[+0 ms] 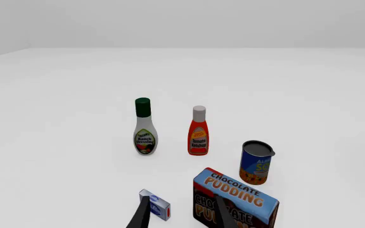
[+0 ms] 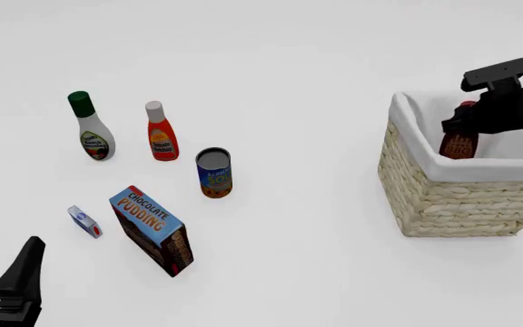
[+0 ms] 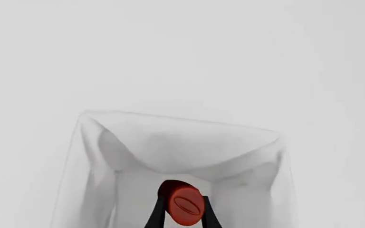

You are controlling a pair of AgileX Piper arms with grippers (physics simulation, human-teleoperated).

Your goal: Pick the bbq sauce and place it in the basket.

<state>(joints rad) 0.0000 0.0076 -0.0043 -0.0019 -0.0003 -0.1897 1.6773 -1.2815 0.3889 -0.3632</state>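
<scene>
White tabletop [image 2: 316, 61], pale grey backdrop (featureless), basket [image 2: 443, 197] at right

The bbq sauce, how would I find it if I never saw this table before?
Look for the big woven basket with white cloth lining on the right side of the table. The bbq sauce is held inside it by the right hand. It is the slim dark brown bottle with a red cap, unlike the bright red ketchup and white ranch bottle standing far left.

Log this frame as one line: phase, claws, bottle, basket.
phase: placing | right claw: shut on bbq sauce, over the basket opening | left claw: open, holding nothing, near chocolate pudding box | release: not yet
</scene>
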